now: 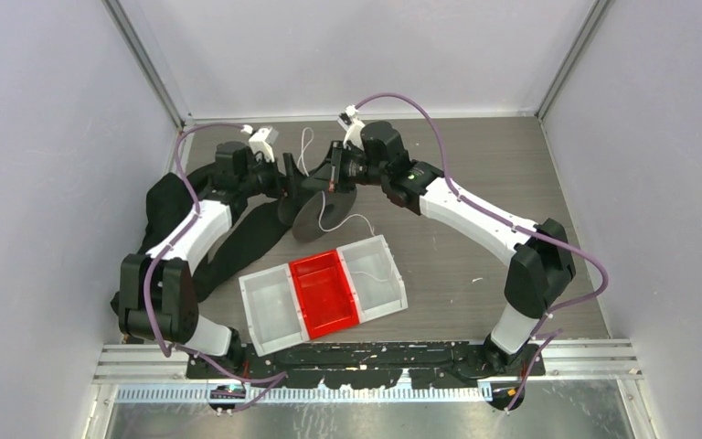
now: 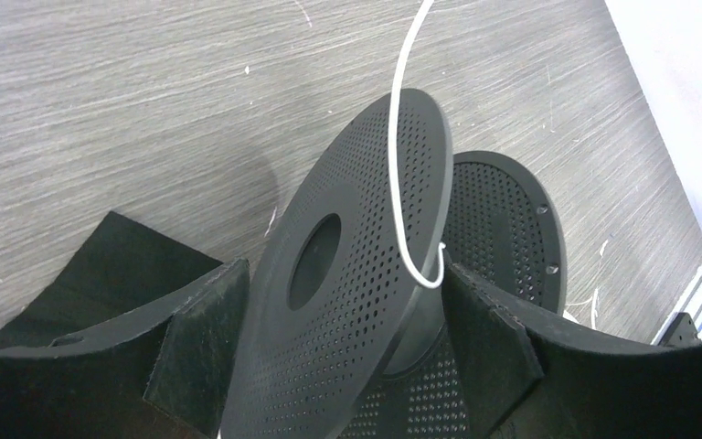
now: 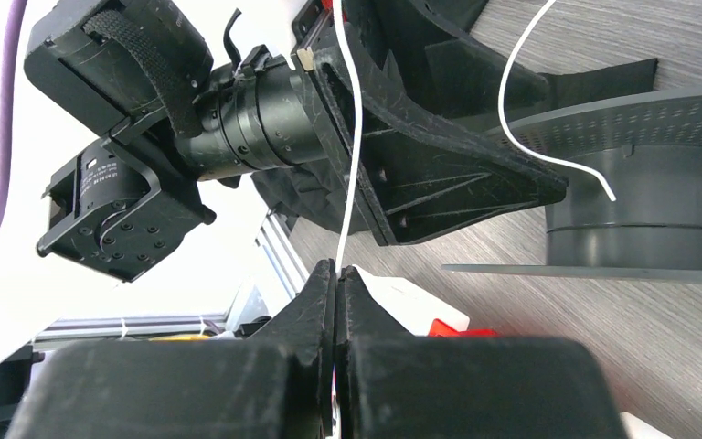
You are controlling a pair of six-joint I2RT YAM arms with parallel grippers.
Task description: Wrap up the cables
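You face a matt black perforated plastic spool (image 2: 356, 274), smooth white cable (image 2: 392, 165) across it, scuffed grey wood-grain table (image 2: 101, 110) beneath.

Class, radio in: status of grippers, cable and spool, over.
Right gripper shut on cable. Left gripper astride spool, grip unclear. Cable end on spool hub. Nothing blocking.

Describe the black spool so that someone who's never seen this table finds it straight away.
Start at the three-compartment tray with the red middle, at the front edge of the table, left of centre. Directly beyond it is the spool. Unlike the limp black fabric strap on its left, it is round, two flanges dotted with holes, a white cable draped over one.
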